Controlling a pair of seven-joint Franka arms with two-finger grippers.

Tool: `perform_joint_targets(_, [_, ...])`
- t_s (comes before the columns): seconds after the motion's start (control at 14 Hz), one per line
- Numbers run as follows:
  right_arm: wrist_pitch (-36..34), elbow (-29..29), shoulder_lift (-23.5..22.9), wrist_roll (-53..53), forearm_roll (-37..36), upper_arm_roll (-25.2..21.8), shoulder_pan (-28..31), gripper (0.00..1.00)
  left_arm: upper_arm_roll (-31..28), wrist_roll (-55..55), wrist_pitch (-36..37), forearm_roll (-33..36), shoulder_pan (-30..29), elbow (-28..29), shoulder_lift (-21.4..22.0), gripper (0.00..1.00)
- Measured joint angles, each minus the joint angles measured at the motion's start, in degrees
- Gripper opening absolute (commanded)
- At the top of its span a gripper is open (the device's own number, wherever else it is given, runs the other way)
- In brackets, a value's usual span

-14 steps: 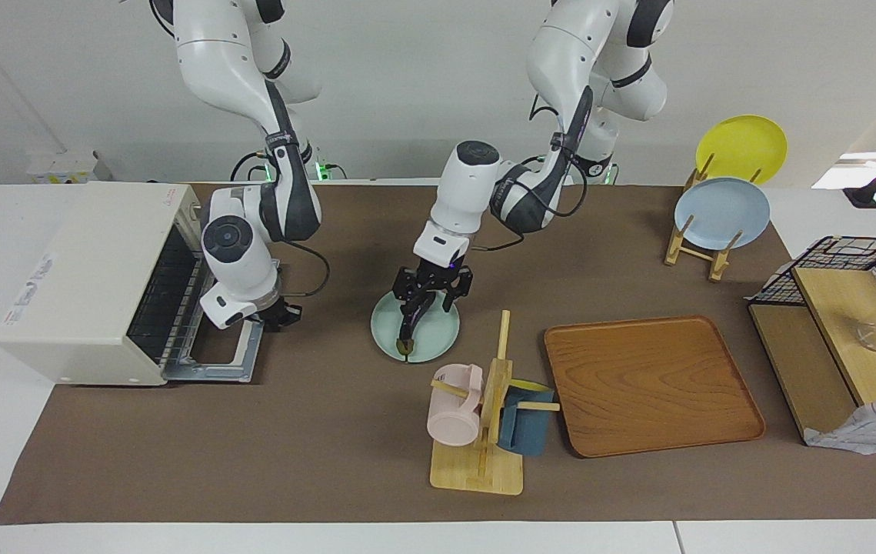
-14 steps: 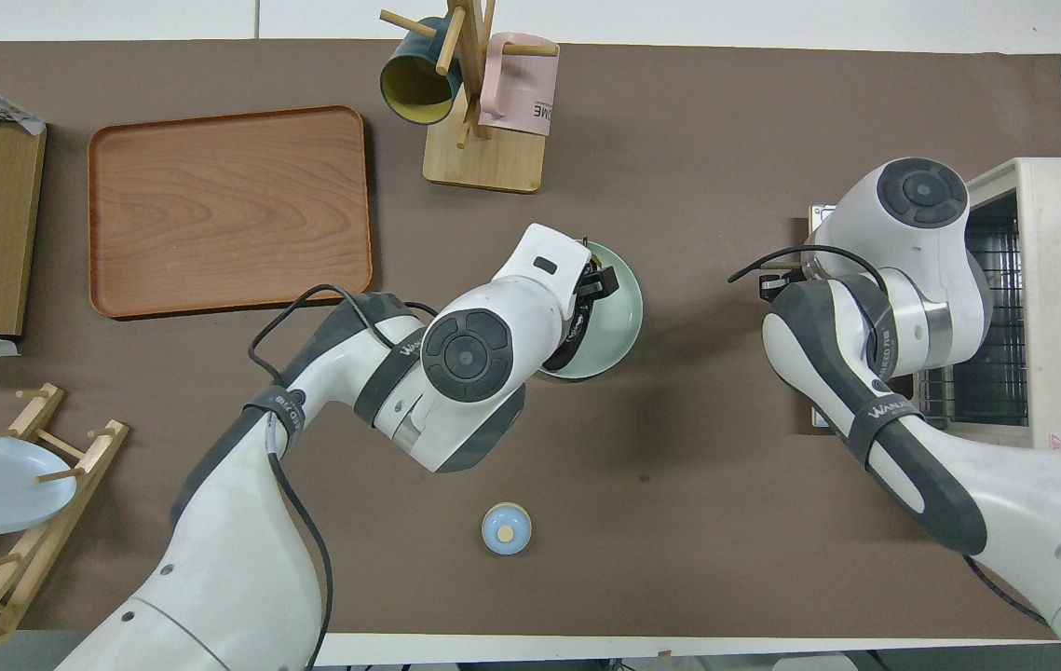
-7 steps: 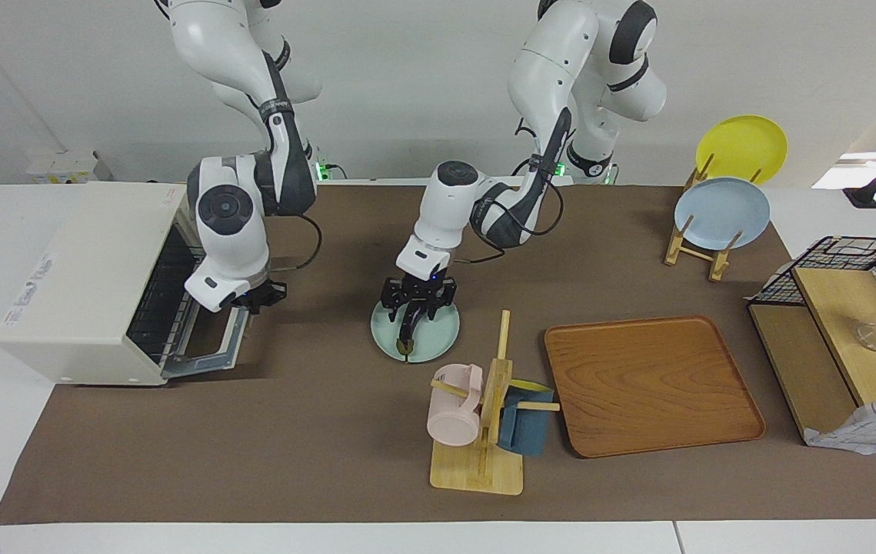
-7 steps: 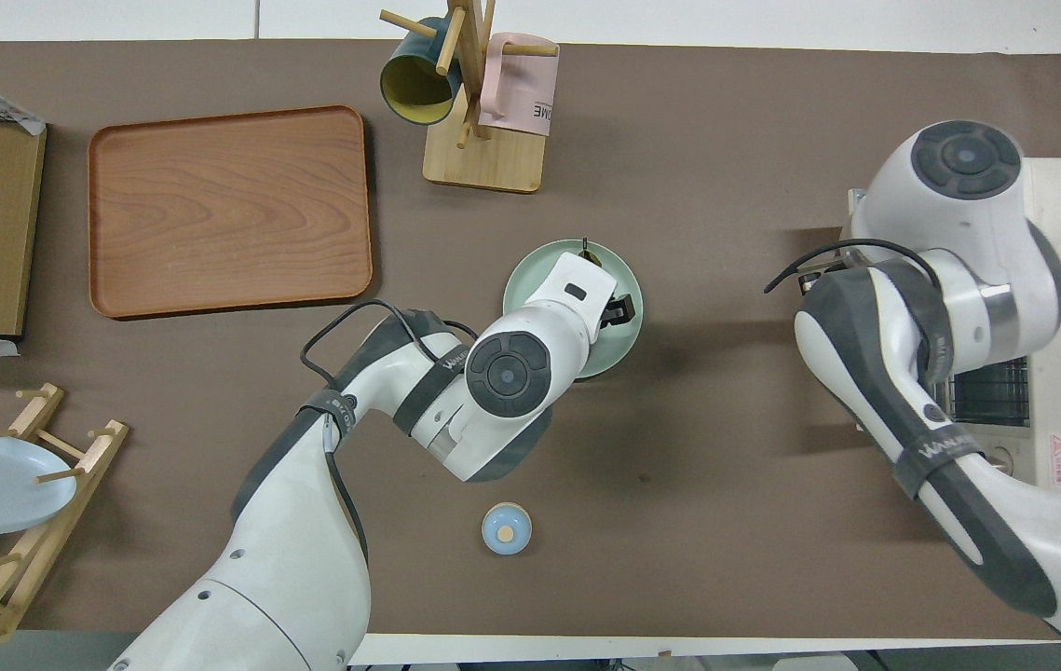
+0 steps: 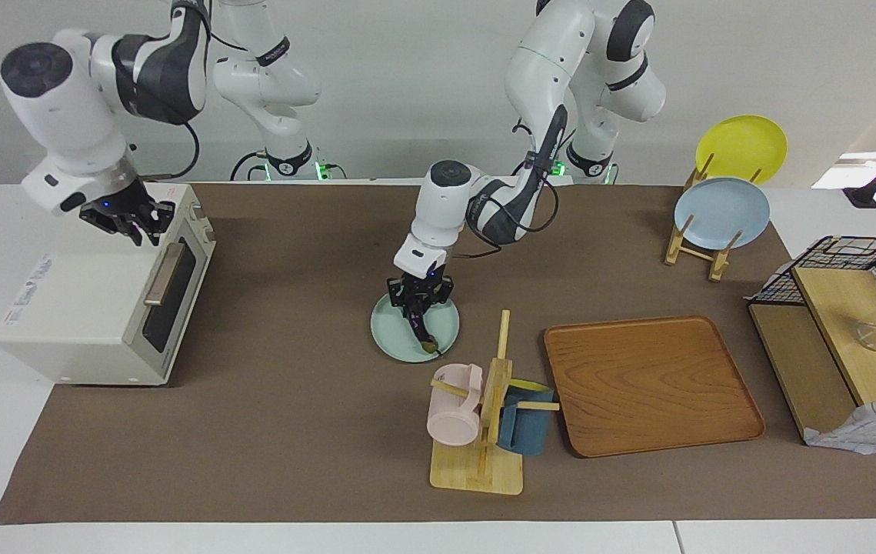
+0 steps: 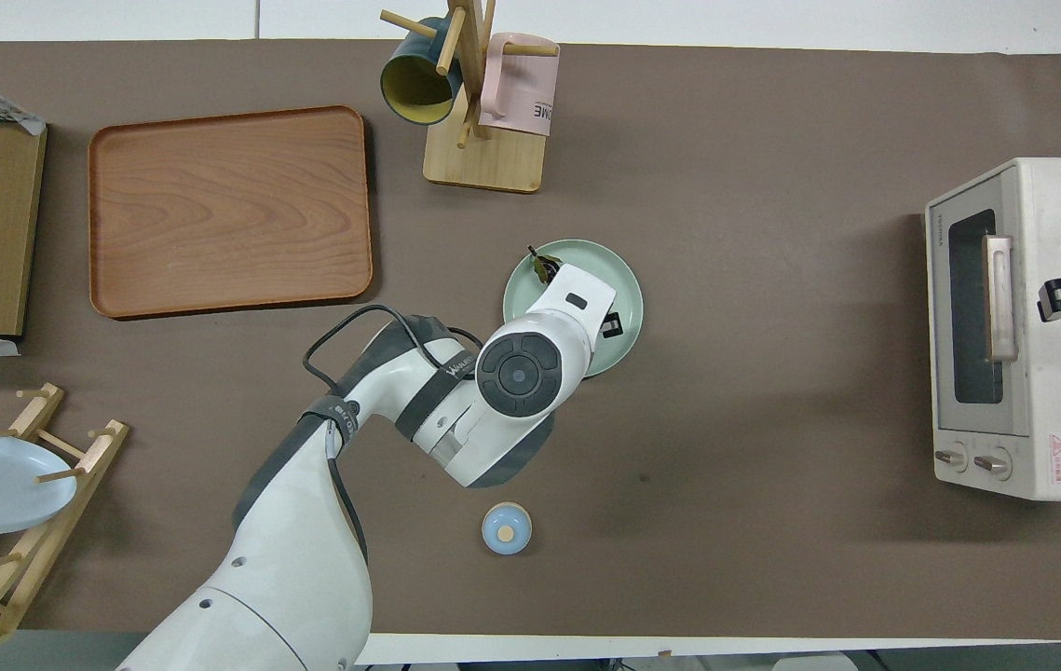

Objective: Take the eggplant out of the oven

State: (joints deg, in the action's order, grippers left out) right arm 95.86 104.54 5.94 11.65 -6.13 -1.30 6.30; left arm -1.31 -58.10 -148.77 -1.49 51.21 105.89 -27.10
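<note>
The eggplant (image 5: 424, 336) is dark with a greenish tip and lies slanted on the mint-green plate (image 5: 391, 338) in the middle of the table. My left gripper (image 5: 416, 308) is down over the plate, shut on the eggplant's upper end. In the overhead view the stem tip (image 6: 541, 267) pokes out from under the left hand, on the plate (image 6: 628, 308). The cream oven (image 5: 91, 308) stands at the right arm's end of the table with its door shut and its handle (image 5: 163, 274) up. My right gripper (image 5: 130, 223) hangs over the oven's top edge (image 6: 1042, 326).
A mug rack (image 5: 484, 415) with a pink and a blue mug stands just farther from the robots than the plate. A wooden tray (image 5: 653, 385) lies beside it. A plate rack (image 5: 714, 223) and a wire shelf (image 5: 845, 323) are at the left arm's end. A small blue round object (image 6: 506, 527) sits near the robots.
The oven door went from open to shut, and the right arm rose from its front to above its top. The left gripper closed on and turned the eggplant on the plate.
</note>
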Motion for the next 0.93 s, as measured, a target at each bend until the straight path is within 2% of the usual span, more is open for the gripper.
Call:
perform_joint_targets(0.21, [-6.1,-8.1,0.0,-0.2,1.7,0.3,-0.1,1.0,-0.6,-0.5,5.9,0.0,-1.8,-2.2,2.1,0.0])
perform_joint_targets(0.43, [-9.8,-13.8,-2.1,-0.3,1.8,0.4,-0.1,1.0,-1.1,4.7,14.2,0.0,-8.8,-0.6,8.7,0.0])
perform_joint_targets(0.64, [-10.1,-14.1,-3.6,-0.3,2.1,0.3,-1.2,1.0,-1.4,24.0,18.4,0.0,-23.0,1.5,11.1,0.0])
perform_joint_targets(0.86, [-10.4,-14.0,-3.8,-1.1,2.2,-0.8,-4.1,1.0,-1.4,46.4,15.3,0.0,-34.4,2.1,8.6,0.02])
perform_joint_targets(0.93, [-10.4,-14.0,-3.8,-1.1,2.2,-1.1,-4.6,1.0,-1.4,50.7,13.7,0.0,-36.5,2.0,7.2,0.31])
